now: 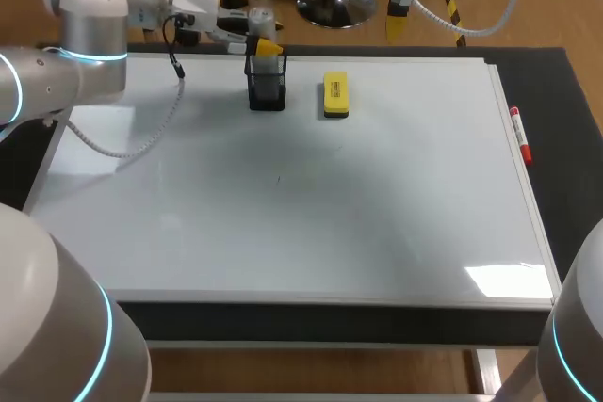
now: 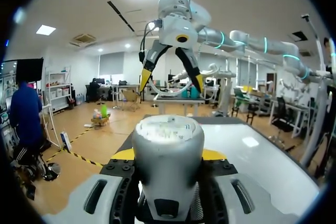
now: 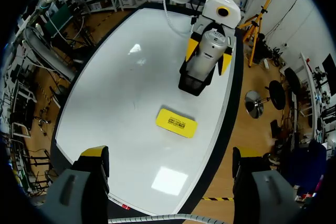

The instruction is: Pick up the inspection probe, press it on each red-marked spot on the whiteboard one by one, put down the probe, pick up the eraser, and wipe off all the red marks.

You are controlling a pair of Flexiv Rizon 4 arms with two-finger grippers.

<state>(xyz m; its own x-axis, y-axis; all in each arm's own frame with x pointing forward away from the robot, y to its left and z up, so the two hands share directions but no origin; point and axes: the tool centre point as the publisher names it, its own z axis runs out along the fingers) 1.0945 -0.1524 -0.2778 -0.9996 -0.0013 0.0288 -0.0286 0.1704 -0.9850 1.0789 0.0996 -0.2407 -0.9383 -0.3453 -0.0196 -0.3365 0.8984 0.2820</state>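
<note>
The silver inspection probe (image 1: 260, 22) stands upright in a black holder (image 1: 267, 89) at the back of the whiteboard (image 1: 283, 195). My left gripper (image 1: 267, 47) reaches in from the left, and its yellow fingertips (image 3: 192, 50) lie against the probe (image 3: 208, 48) on two sides. In the left wrist view the probe (image 2: 168, 166) fills the space between the tips. A yellow eraser (image 1: 334, 94) lies flat just right of the holder. My right gripper (image 3: 169, 153) hangs high over the board, open wide and holding nothing. It also shows ahead of the left gripper as the right gripper (image 2: 170, 80). No red marks are visible on the board.
A red marker (image 1: 520, 136) lies along the whiteboard's right edge. A tiny dark speck (image 1: 278, 177) sits near the board's middle. The left arm's cable (image 1: 160, 124) droops onto the board at the left.
</note>
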